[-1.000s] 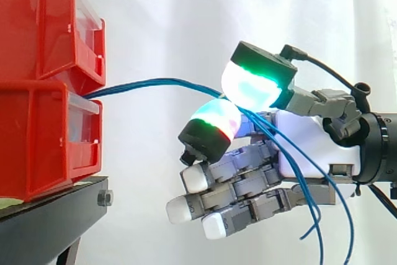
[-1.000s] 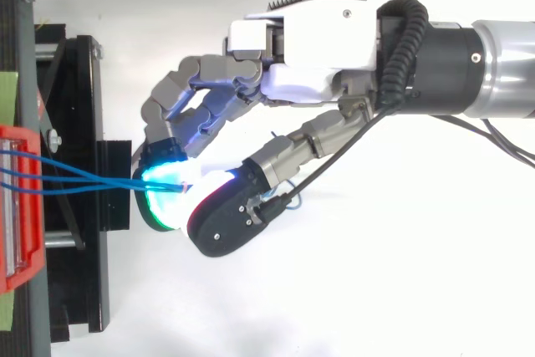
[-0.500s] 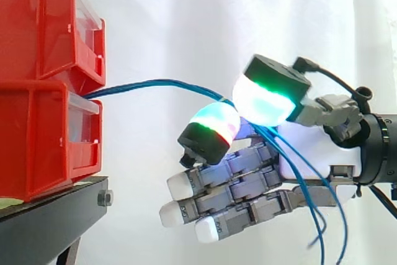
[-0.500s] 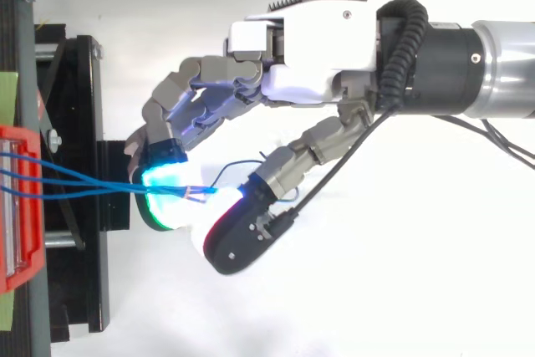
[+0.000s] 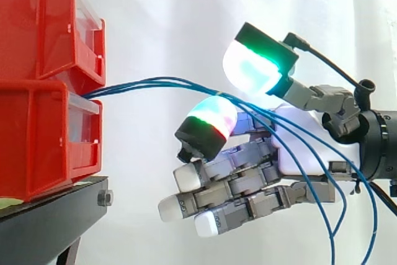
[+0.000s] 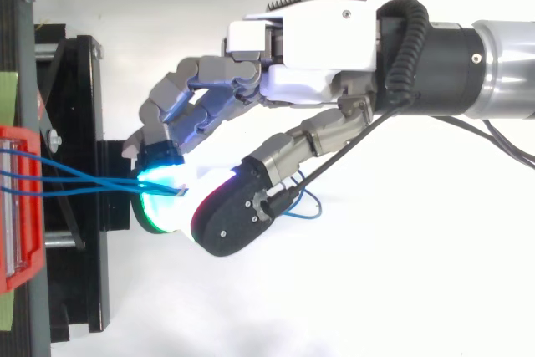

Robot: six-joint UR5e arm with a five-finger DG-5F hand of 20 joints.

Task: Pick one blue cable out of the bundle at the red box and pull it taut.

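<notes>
Far left: red box [image 5: 43,134], two bins stacked on a black stand [image 5: 49,221], white curtain [image 5: 161,17] behind. Leaving the box front at the gap between upper and lower bin: cables [image 5: 155,81], blue, a few strands together, arching rightward from the box in a loose bow, not straight.

Further right of the box: hand [image 5: 304,147], turned toward the box, arm entering from the right edge. Fingers [image 5: 208,125] relaxed and apart, not clamped. One glowing pad under the cables and touching them, thumb [image 5: 251,69] raised above that pad, with a gap between the two in the side view. Lower fingers nearly straight, pointing back at the box, holding nothing.

Farthest from the box: cables sloping down across the white palm and hanging loose below the wrist.

From above: cables [image 6: 75,183] running almost level from the box [image 6: 12,206] to the cyan pad, thumb overlapping that pad, a small blue loop just past the thumb on the side away from the box.
</notes>
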